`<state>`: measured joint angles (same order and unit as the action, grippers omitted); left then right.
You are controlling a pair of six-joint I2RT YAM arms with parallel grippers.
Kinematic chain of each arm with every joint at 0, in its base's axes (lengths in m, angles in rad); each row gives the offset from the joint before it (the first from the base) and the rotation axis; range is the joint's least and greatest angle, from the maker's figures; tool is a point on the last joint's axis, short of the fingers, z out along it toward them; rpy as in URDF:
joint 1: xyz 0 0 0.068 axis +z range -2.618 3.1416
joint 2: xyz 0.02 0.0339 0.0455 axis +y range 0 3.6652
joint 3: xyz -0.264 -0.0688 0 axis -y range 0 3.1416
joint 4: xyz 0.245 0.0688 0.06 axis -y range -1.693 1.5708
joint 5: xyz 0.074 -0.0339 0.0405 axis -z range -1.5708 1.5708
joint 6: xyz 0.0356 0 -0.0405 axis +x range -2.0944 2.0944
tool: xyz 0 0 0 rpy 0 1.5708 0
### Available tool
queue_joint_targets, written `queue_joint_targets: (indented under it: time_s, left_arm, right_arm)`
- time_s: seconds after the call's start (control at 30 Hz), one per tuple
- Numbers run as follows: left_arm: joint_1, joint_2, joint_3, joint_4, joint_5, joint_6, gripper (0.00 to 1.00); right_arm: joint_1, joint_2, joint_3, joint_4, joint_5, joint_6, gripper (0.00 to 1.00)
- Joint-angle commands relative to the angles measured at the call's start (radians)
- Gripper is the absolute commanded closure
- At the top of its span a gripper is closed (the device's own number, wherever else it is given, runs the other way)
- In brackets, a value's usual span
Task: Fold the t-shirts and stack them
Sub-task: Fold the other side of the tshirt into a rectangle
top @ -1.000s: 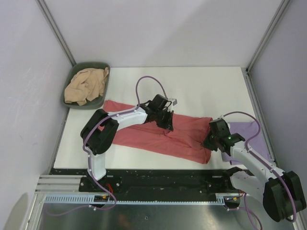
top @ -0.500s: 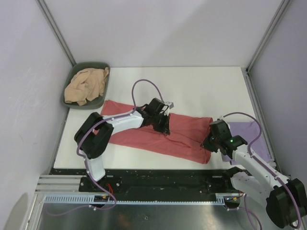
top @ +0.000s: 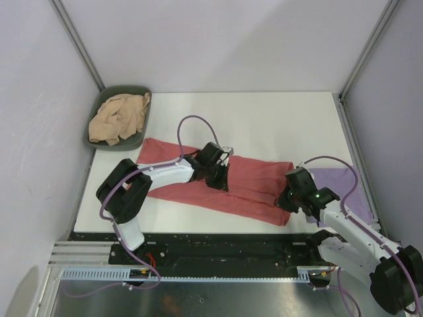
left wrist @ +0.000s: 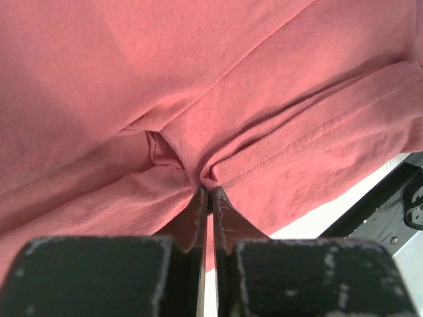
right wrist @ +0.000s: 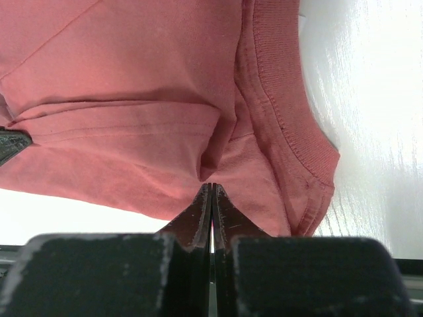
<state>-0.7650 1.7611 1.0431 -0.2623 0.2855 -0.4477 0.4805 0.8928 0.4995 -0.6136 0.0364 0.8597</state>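
The salmon-red t-shirt (top: 258, 181) lies flattened in a long band slanting across the desk (top: 277, 122), its left end close to the desk's left edge just below the green bin (top: 125, 88), its right end dipping toward the front edge, where a narrow strip of white top separates it from the dark rail (top: 218, 239). The left claw (top: 218, 178) is low over the middle of the band; in its wrist view the fingertips (left wrist: 201, 201) are pressed almost together on a small pucker of red cloth beside a stitched hem, with the desk edge and the rail showing at the lower right. The right claw (top: 285, 198) sits at the band's right end, and its wrist view shows the fingers closed tight on a fold of the same shirt just beside the ribbed collar (right wrist: 284, 125), with white desk beyond it. The lavender t-shirt (top: 337, 181) lies flat just right of the red one, partly under the right arm, reaching nearly to the desk's right edge and the wall. The tan t-shirt (top: 119, 117) is bunched in the bin at the far left corner. Beyond the red shirt's far edge, bare white desk runs to the back wall.
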Motion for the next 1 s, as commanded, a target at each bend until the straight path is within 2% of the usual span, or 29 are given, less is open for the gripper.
queue_joint_targets:
  time_s: [0.0, 0.13, 0.23, 0.33, 0.4, 0.53, 0.73, 0.97]
  left_arm:
    - [-0.009, -0.051, -0.024, 0.014, -0.032, -0.019, 0.92]
    - [-0.011, -0.072, -0.016, 0.012, -0.020, -0.011, 0.76]
    - [-0.012, -0.108, 0.007, 0.012, -0.003, -0.001, 0.59]
    - [-0.010, -0.136, 0.029, 0.011, 0.022, 0.003, 0.50]
    - [-0.011, -0.145, 0.043, 0.007, 0.028, 0.002, 0.48]
    - [-0.009, -0.152, 0.054, -0.015, 0.016, 0.005, 0.48]
    - [0.006, -0.181, 0.038, -0.032, 0.011, 0.015, 0.48]
    - [0.044, -0.227, 0.021, -0.052, 0.009, 0.032, 0.48]
  right_arm:
    - [0.009, -0.017, 0.001, -0.011, 0.014, 0.018, 0.98]
    - [0.013, -0.033, 0.001, -0.033, 0.008, 0.041, 0.91]
    - [0.027, -0.051, 0.001, -0.063, 0.000, 0.076, 0.75]
    - [0.048, -0.076, -0.002, -0.101, 0.004, 0.128, 0.60]
    - [0.058, -0.089, -0.013, -0.108, -0.004, 0.173, 0.53]
    - [0.067, -0.111, -0.067, -0.086, -0.063, 0.284, 0.47]
    - [0.078, -0.164, -0.184, -0.012, -0.088, 0.436, 0.47]
    - [0.032, -0.078, -0.192, 0.098, -0.038, 0.417, 0.47]
